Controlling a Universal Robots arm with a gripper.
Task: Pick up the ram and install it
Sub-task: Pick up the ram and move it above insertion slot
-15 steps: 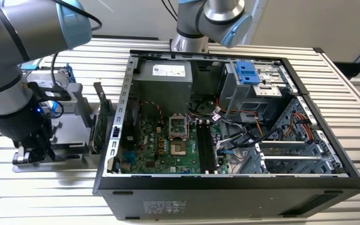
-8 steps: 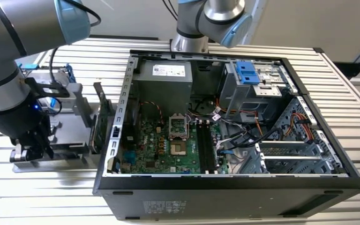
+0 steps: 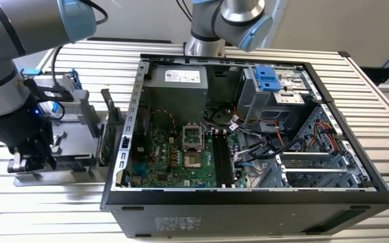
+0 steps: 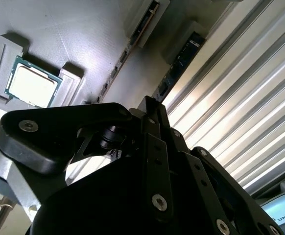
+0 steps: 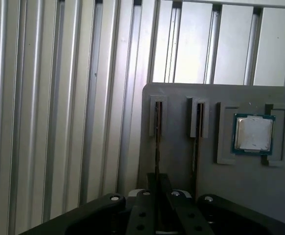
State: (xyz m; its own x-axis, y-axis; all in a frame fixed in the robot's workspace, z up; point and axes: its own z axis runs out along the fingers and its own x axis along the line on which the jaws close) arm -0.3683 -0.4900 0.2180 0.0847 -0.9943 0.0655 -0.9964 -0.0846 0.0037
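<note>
While slotted edgewise, the ram [image 5: 157,122] sits under the end effector [image 5: 157,185].

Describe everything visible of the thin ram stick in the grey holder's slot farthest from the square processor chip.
The long, thin, dark circuit-board ram stick stands on edge in a narrow slot of the flat grey holder, beside its edge. Its face looks bluish in the second wrist view. The black gripper sits in line with it.

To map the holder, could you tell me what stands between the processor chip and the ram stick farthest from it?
In the first wrist view, a second ram stick stands on edge there.
</note>
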